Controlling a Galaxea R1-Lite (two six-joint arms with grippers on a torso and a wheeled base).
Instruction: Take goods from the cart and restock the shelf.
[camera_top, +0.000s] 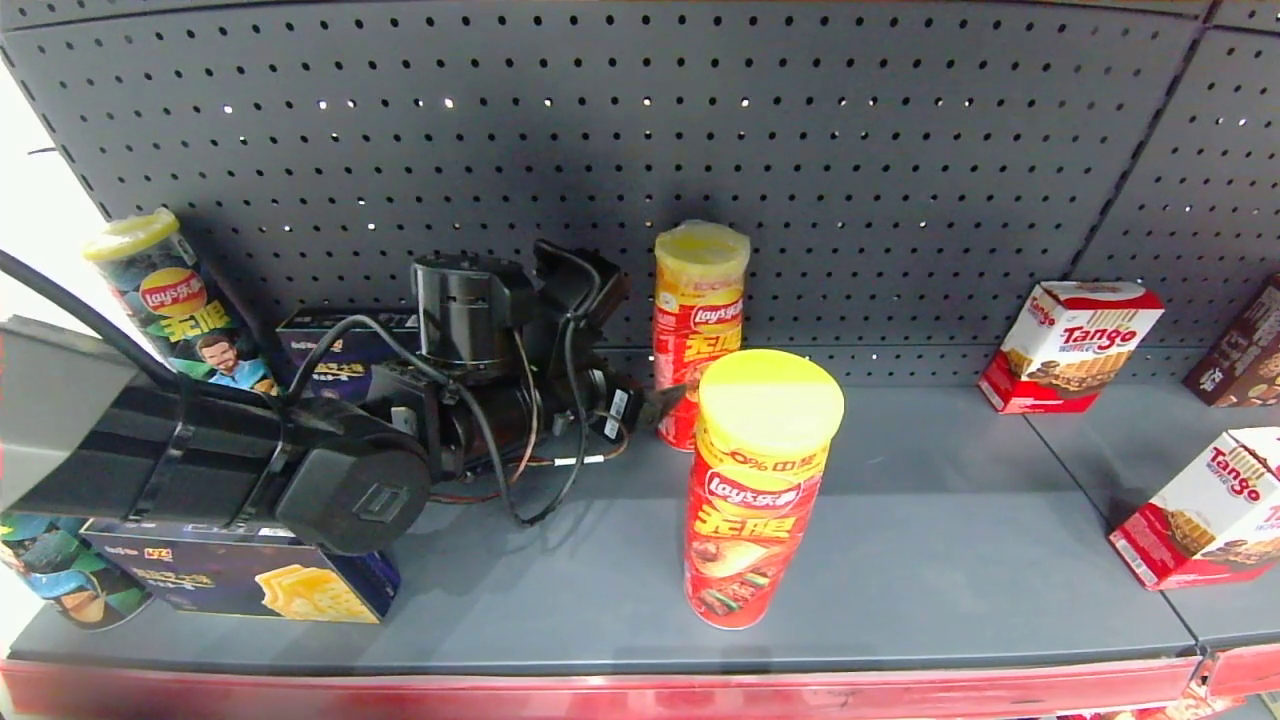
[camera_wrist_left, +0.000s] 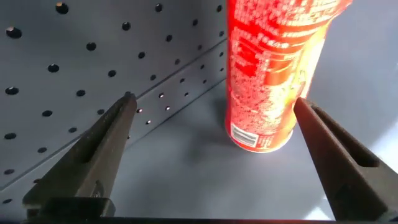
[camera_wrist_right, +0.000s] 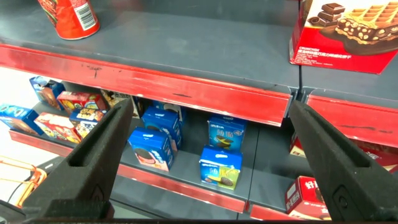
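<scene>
Here, a grey metal shelf (camera_top: 950, 560) with a perforated back panel (camera_top: 800, 150) and a red front edge carries snack goods. Two tall red crisp canisters with yellow lids stand upright near the middle. The rear canister (camera_top: 700, 320) is close to the back panel. The front canister (camera_top: 762, 490) stands nearer the shelf's front edge, a little to the right, and the two are apart.

The robot's left arm lies across the left part of the shelf, and the left tool (camera_wrist_left: 214, 102) is just beside the rear canister, on its left. In the left wrist view its two dark fingers (camera_wrist_left: 99, 155) are spread wide and released, grasping nothing. The rear canister stands just beyond them, closer to one finger than the other, and whether that finger touches it cannot be told.

The right tool (camera_wrist_right: 211, 107) is also released, its fingers wide apart and holding nothing. It is down in front of the shelf's red edge, facing lower shelves with small blue boxes (camera_wrist_right: 221, 165).

At the shelf's far left a dark canister (camera_top: 165, 300) stands by the back panel, with dark blue boxes (camera_top: 250, 585) lying flat near the arm. To the right are red and white wafer boxes (camera_top: 1070, 345), one near the back panel and one nearer the front
</scene>
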